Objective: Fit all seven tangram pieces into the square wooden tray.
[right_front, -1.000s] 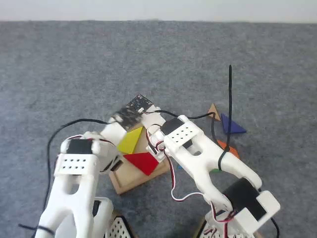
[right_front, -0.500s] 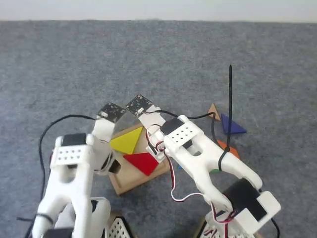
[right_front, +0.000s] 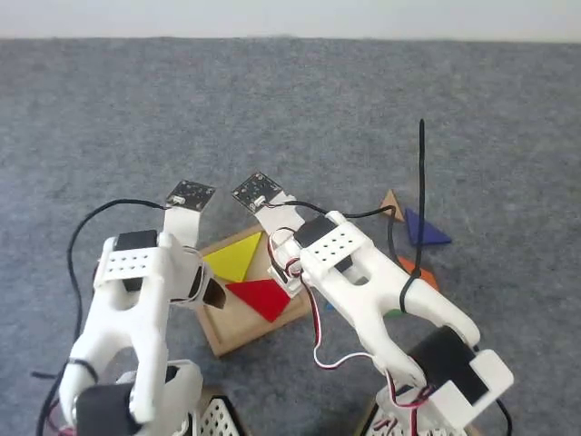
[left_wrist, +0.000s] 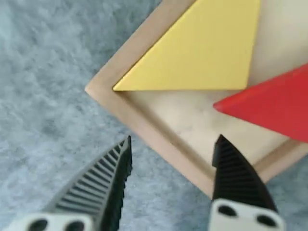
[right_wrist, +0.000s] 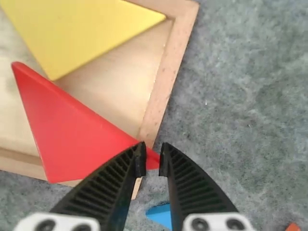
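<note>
The square wooden tray [right_front: 221, 334] lies near the table's front, between my two arms. In it a yellow triangle [right_front: 234, 257] lies flat in a corner [left_wrist: 202, 53]. A red triangle [right_front: 263, 297] lies beside it, and one red corner rides up over the tray's rim [right_wrist: 159, 96]. My right gripper [right_wrist: 151, 159] is shut on that red corner [right_wrist: 72, 130]. Above the tray's left rim [left_wrist: 159, 139] my left gripper [left_wrist: 173, 159] hangs open and holds nothing. The red triangle's tip [left_wrist: 274, 106] is just beyond it.
Loose pieces lie on the grey carpet to the right of the tray: a tan triangle [right_front: 392, 204], a blue triangle [right_front: 422, 229], an orange piece [right_front: 418, 271] and a green one [right_front: 395, 313]. A light blue piece [right_wrist: 161, 214] lies by the tray's corner. A black cable [right_front: 421, 173] stands upright there.
My left arm has turned its gripper and opened it wider at the tray's left rim. The right arm and the red triangle have stayed put.
</note>
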Controlling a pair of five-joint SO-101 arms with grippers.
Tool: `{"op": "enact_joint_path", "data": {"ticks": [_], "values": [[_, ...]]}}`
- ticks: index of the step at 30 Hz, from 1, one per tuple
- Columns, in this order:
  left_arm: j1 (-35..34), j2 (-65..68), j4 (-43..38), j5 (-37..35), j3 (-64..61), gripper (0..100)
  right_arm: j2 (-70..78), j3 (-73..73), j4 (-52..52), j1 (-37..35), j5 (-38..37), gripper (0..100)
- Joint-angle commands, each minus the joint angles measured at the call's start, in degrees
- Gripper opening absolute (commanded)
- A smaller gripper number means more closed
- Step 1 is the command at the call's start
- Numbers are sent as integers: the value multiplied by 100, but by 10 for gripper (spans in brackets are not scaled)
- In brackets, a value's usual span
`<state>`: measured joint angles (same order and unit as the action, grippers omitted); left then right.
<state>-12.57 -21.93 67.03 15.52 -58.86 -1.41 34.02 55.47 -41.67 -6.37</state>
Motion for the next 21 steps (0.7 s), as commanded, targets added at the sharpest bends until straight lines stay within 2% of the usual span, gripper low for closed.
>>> {"op": "enact_joint_path", "data": {"ticks": [1,10,16,21], "values": [[70,281,-387,-378,295,285,57,70,40,75,53,69],[88,527,-1213,-703,321,286,57,70,40,48,53,69],[97,484,-1257,-747,347,286,57,79,40,48,44,69],[457,475,-1240,-1081,435,286,57,79,40,40,53,69]]}}
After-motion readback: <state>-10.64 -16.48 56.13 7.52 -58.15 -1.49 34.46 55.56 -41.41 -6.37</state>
